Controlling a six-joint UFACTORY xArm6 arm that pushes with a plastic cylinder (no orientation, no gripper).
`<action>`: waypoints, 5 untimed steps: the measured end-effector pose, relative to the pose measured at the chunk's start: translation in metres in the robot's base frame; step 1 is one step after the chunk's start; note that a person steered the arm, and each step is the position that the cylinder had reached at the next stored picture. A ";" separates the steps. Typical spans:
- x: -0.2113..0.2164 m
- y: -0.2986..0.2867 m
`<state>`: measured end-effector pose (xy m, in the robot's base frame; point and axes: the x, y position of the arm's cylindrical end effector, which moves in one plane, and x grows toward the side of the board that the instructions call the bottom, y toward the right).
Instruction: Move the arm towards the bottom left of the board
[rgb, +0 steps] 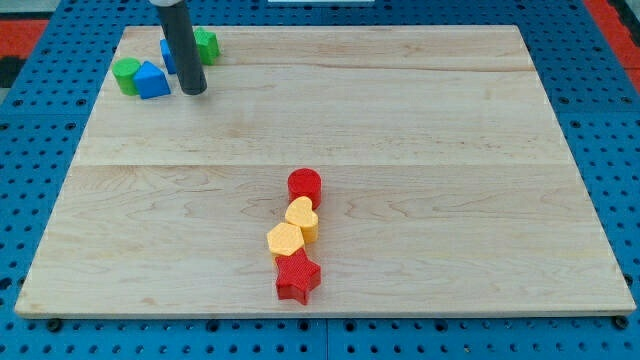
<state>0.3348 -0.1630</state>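
Observation:
My tip (193, 91) rests on the wooden board (400, 120) near the view's top left. Just left of it sit a blue house-shaped block (152, 81) and a green round block (127, 75). Behind the rod a second blue block (167, 54) is partly hidden, with a green block (206, 44) to its right. Near the view's bottom centre, a line runs top to bottom: a red cylinder (304, 185), a yellow heart (302, 217), a yellow block (286, 241) and a red star (297, 277).
The board lies on a blue pegboard surface (30, 200). A red patch (30, 35) shows at the view's top left corner.

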 end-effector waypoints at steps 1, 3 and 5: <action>0.044 -0.038; 0.045 -0.142; 0.004 -0.142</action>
<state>0.3384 -0.3051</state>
